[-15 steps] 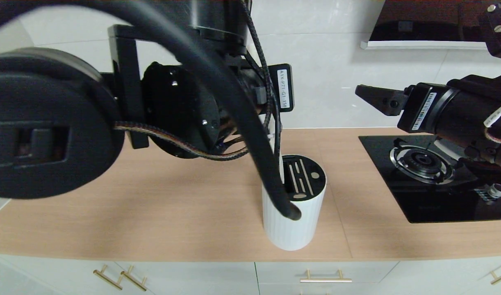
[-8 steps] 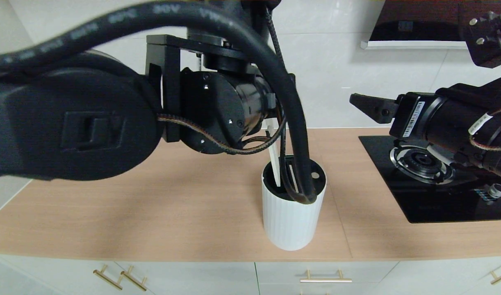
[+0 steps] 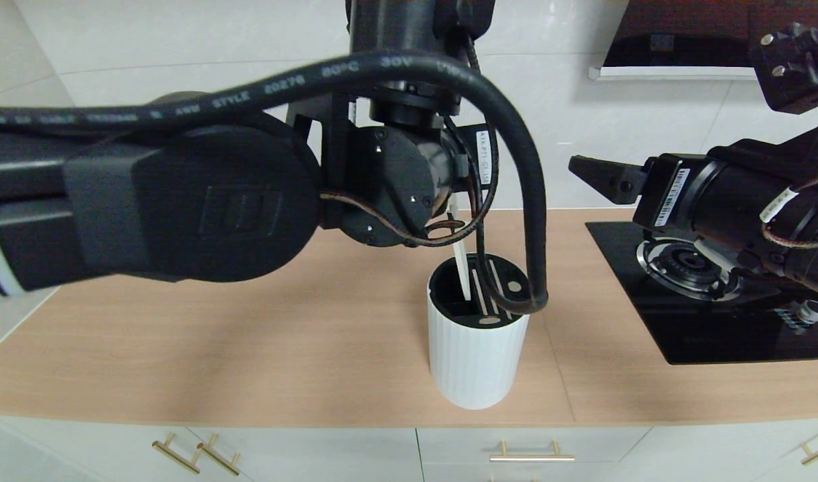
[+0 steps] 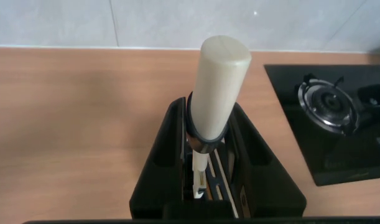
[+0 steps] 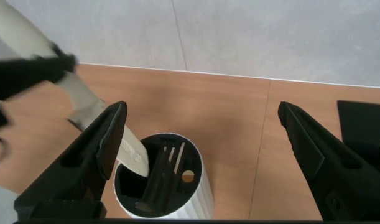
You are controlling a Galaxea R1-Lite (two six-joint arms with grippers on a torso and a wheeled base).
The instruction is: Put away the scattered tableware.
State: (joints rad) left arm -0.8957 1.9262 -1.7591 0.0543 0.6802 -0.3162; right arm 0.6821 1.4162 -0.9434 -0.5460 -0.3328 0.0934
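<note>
Standing nearest, not far back from the front edge of the counter [image 3: 248, 348], the white ribbed holder [image 3: 476, 355] is resting upright with its black slotted top facing up. The knife [image 4: 217, 93] is hanging over it, handle up and blade down, and the pale blade is dipping into the wide opening on the robot's left side of the top, just beside the narrow slots. The left gripper [image 4: 205, 134] is clenching the knife where handle meets blade, with the fingers pressing it from both sides. In the right wrist view the knife is leaning rather than pointing straight down, and this is the main worry: a slanted blade is likely to catch on the lip of the opening or wedge against the inner wall, and any downward push would then be loading the tall, narrow holder sideways and possibly tipping it toward the counter edge. Letting go before the blade is seated could leave the knife toppling out. How deep the tip is sitting cannot be told. Farther off, the right gripper [image 5: 201, 112] is hovering spread wide and empty, well apart from the holder, above the stove [image 3: 690, 268]; it is steadying nothing.
</note>
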